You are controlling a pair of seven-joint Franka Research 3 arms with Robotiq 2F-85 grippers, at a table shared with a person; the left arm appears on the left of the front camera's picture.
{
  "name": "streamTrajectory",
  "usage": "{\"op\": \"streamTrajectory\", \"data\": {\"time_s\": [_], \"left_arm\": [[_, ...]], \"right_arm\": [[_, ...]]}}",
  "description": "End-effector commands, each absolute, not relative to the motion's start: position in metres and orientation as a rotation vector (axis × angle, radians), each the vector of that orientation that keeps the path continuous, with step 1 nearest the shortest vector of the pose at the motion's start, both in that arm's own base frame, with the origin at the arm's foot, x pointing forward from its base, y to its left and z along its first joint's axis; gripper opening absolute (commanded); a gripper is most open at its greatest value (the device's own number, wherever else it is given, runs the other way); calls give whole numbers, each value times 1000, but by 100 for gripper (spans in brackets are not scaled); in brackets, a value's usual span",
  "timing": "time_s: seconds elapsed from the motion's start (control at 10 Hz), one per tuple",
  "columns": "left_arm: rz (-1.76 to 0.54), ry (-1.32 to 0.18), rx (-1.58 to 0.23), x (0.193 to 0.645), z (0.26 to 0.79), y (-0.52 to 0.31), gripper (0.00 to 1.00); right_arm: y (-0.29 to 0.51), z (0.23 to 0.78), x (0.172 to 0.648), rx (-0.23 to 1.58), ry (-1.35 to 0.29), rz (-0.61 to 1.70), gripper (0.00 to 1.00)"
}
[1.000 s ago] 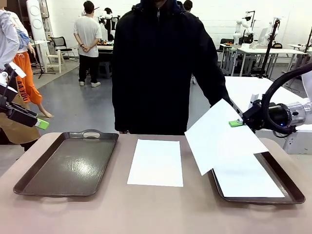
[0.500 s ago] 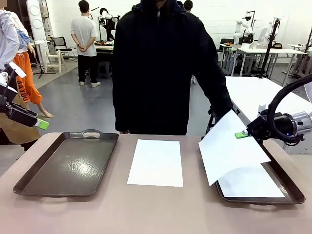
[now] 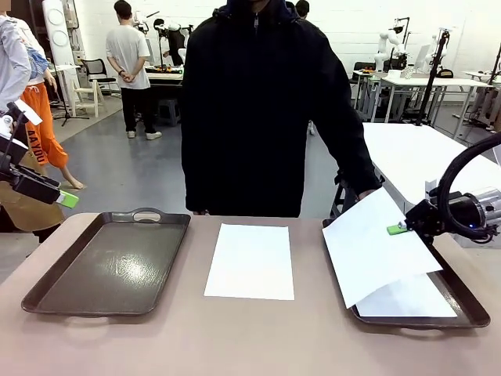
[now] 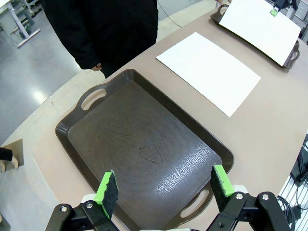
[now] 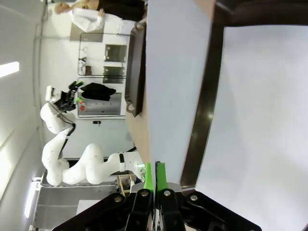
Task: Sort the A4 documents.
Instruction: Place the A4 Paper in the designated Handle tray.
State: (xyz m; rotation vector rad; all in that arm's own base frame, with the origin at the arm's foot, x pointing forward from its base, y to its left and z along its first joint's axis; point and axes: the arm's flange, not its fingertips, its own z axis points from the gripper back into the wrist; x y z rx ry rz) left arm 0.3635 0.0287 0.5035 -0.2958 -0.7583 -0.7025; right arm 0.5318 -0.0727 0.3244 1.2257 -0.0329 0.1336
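Note:
My right gripper (image 3: 398,229) is shut on the far right edge of an A4 document (image 3: 376,247), which hangs tilted over the right tray (image 3: 423,321). A second white sheet (image 3: 411,299) lies in that tray beneath it. A third sheet (image 3: 250,261) lies flat on the table's middle. In the right wrist view the green pads (image 5: 155,175) pinch the held sheet (image 5: 175,72) edge-on, beside the tray rim (image 5: 204,110). My left gripper (image 4: 164,182) is open, hovering high over the bare left tray (image 4: 144,144); it also appears at the picture's left (image 3: 66,200).
A person in a dark jacket (image 3: 258,110) stands at the table's far side, one hand (image 3: 366,192) near the held sheet's far corner. The left tray (image 3: 109,262) has handles at both ends. Bare tabletop runs along the front edge.
My right gripper has carried the sheet to the right and lower, so it now hangs more fully over the right tray. The left arm has not moved.

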Motion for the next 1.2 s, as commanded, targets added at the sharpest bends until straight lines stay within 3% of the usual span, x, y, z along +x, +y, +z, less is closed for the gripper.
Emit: {"op": "streamTrajectory", "data": {"time_s": [0.0,0.8,1.1], "left_arm": [[-722,-764,-307,365,501,32,100],[-722,-764,-307,365,501,32,100],[-722,-764,-307,365,501,32,100]], "right_arm": [[-87,323,536,1182,-2,106,1],[-108,301,538,999,108,18,1],[-114,294,534,855,54,-38,1]]}}
